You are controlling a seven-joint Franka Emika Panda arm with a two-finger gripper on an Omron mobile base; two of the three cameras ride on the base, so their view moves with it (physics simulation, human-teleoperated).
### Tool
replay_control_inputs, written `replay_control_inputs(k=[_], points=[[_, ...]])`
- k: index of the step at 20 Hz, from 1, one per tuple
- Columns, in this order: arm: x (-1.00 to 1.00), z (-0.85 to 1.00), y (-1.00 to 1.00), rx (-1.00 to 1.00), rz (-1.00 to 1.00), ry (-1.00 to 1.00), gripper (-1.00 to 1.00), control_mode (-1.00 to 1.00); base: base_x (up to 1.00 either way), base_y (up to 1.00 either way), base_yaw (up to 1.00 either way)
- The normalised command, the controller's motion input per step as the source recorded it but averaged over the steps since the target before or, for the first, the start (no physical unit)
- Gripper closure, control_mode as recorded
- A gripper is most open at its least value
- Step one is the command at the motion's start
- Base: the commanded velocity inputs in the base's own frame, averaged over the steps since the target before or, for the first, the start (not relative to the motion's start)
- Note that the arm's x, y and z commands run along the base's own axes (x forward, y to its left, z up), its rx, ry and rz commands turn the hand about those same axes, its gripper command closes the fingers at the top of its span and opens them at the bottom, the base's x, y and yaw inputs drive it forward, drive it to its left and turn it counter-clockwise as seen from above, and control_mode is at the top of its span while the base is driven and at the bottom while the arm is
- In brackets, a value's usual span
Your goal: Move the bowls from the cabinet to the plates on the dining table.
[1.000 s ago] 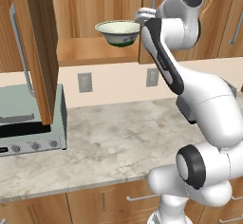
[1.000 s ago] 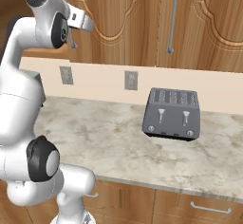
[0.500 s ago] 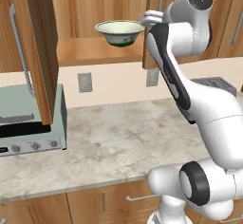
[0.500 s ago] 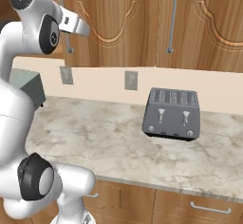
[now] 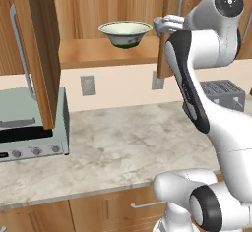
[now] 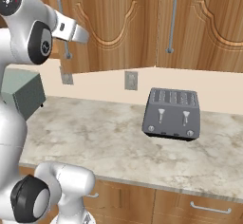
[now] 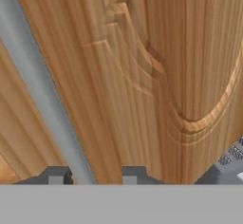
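At the left, the cabinet [image 5: 34, 54] has its door swung open, and a cream-white bowl [image 5: 125, 33] with a green band stands on the cabinet shelf. To the right of the bowl is the gripper [image 7: 89, 174], its jaws narrowly apart on both sides of a silver bar handle [image 7: 38, 90] without clearly clamping it. Further right, a toaster [image 6: 172, 114] stands on the marble counter [image 6: 109, 144].

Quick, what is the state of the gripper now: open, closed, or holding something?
Gripper: open a little, its fingertips on either side of the silver door handle of the cabinet, not clamped on it.
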Motion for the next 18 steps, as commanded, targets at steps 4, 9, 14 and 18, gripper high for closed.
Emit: replay_control_inputs(k=[4, 9, 14, 18], points=[[-0.44, -0.03, -0.77, 0.0, 0.0, 0.0, 1.0, -1.0, 0.0, 0.0, 0.0], [-0.49, -0.06, -0.84, 0.0, 0.0, 0.0, 1.0, -1.0, 0.0, 0.0, 0.0], [-0.56, -0.02, -0.79, 0.0, 0.0, 0.0, 1.0, -1.0, 0.0, 0.0, 0.0], [-0.69, -0.04, -0.77, 0.0, 0.0, 0.0, 1.0, -1.0, 0.0, 0.0, 0.0]])
